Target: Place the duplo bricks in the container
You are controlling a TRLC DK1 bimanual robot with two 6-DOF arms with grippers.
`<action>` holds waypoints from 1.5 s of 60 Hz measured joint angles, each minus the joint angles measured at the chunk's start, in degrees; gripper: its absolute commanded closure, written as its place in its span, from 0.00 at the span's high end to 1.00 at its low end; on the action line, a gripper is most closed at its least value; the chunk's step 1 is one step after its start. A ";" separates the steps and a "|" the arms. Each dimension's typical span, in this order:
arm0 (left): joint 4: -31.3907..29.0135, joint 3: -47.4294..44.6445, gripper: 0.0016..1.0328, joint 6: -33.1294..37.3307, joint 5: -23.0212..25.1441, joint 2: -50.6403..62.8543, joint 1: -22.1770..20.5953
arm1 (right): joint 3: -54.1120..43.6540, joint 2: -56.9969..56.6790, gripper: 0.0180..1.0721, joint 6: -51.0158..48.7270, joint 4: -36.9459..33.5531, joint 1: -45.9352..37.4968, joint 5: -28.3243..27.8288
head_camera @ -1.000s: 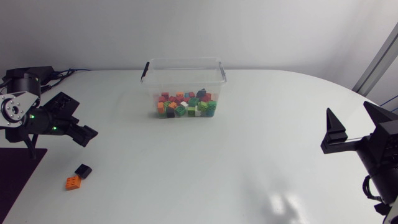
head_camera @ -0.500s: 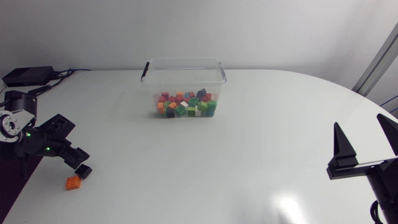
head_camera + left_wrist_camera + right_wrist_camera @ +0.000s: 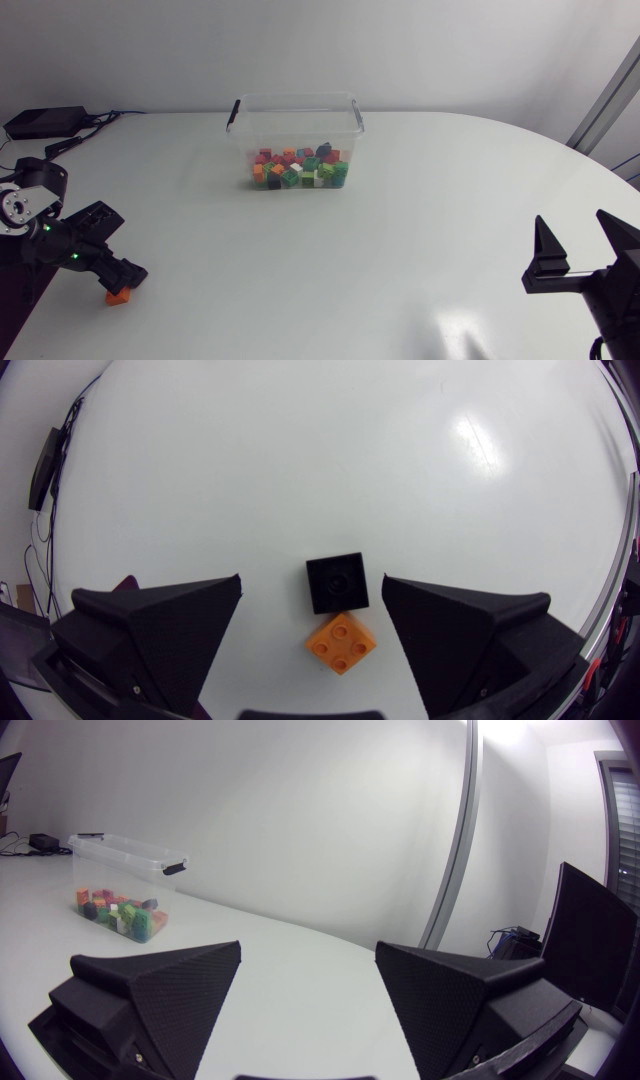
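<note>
Since a second ago, the left arm has swung back and dropped toward the near left corner of the tabletop (image 3: 420, 220). The left pincer (image 3: 122, 275) now sits low over the two loose bricks that earlier lay clear of it. The right arm has drawn back toward the near right corner.

In the left wrist view the left pincer's fingers are spread wide. The black brick (image 3: 337, 582) and the orange brick (image 3: 342, 643) lie between them on the surface, and neither finger touches either one. The orange brick lies closer to the pincer's base, turned at an angle, with one corner just against the black brick's edge. From the head view only part of the orange brick shows beside the pincer, and the black one is hidden under it.

The right pincer (image 3: 583, 250) hangs over the near right part of the tabletop, its fingers spread with nothing between them.

The container (image 3: 240, 140) is a clear tub with dark handles. It stands at the far middle of the tabletop, well apart from both arms, and a heap of mixed-colour bricks (image 3: 298, 168) covers its floor.

The surface is white and glossy, with a soft patch of glare near the right arm. A black box with cables (image 3: 45, 120) lies at its far left edge.
</note>
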 measured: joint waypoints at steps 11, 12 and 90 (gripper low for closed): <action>-1.51 0.00 0.94 -0.04 -2.99 0.26 -2.60 | 0.00 0.04 0.92 3.63 -1.99 0.04 3.17; -1.79 0.00 0.94 -0.07 -3.23 0.42 -2.75 | 0.00 0.07 0.92 3.82 -2.16 0.17 3.65; -21.55 18.34 0.31 -7.06 0.94 2.56 -9.79 | 0.00 0.04 0.95 4.46 -2.58 0.46 4.55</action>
